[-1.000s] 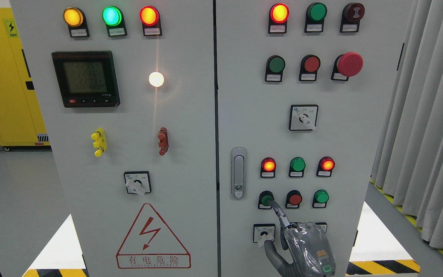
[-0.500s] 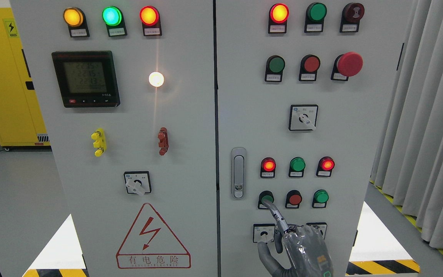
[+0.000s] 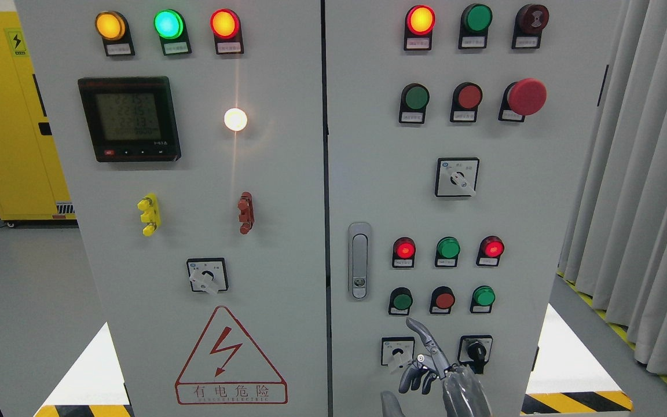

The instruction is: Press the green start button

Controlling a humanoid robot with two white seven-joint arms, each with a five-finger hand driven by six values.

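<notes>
Below the green start button (image 3: 402, 301), the right hand (image 3: 435, 370) points one finger, others curled, empty; drifting right risks pressing the red button (image 3: 443, 300).

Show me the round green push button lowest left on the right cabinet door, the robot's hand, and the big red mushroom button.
round green push button (image 3: 402, 301), head view, cap centre
right hand (image 3: 433, 362), head view, knuckles
big red mushroom button (image 3: 527, 97), head view, cap centre

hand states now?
Right hand: holds nothing; index finger extended, other fingers curled, below the green button, not touching it.
Left hand: not in view.
</notes>
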